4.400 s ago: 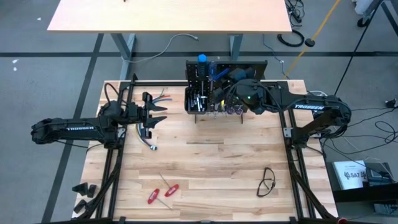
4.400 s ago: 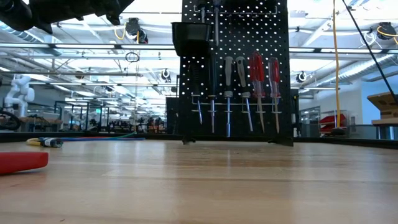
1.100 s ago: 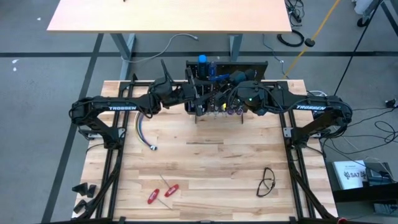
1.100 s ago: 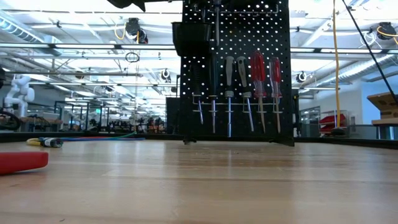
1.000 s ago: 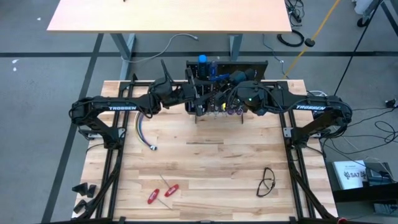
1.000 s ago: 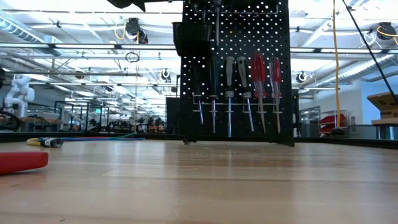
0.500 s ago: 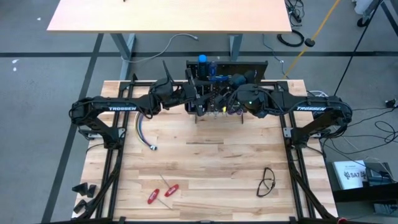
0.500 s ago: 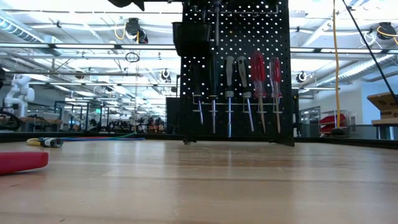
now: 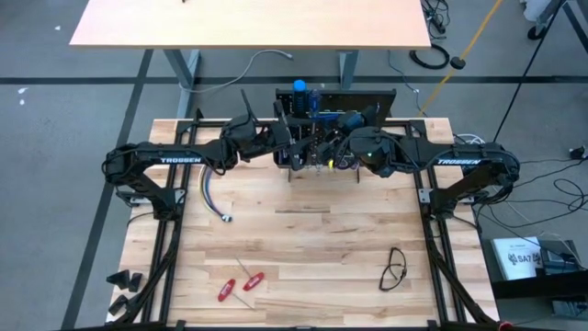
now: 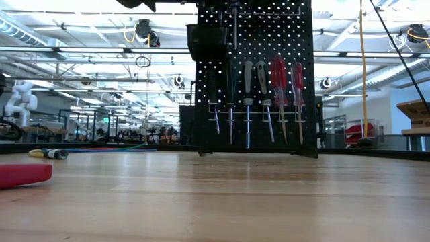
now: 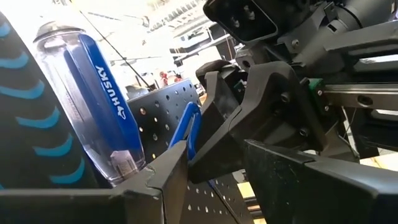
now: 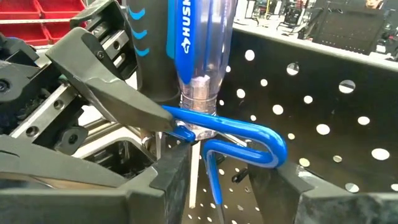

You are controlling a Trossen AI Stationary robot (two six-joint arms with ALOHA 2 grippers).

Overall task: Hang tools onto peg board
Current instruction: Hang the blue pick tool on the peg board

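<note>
at the far edge of the desk point(image 9: 303, 230) stands the peg board point(image 10: 269, 87), tools point(image 10: 277, 87) hanging on its front. both arms meet at its top: left claw point(image 9: 276, 140) and right claw point(image 9: 338, 152), fingers' spread unclear, beside a blue-handled screwdriver point(image 12: 199, 43) and a blue loop point(image 12: 249, 134).

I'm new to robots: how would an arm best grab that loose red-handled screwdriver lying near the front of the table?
Probably by the red handle, its thickest part, coming straight down with the fingers astride it. The screwdriver lies flat on the table with open wood around it.
</note>
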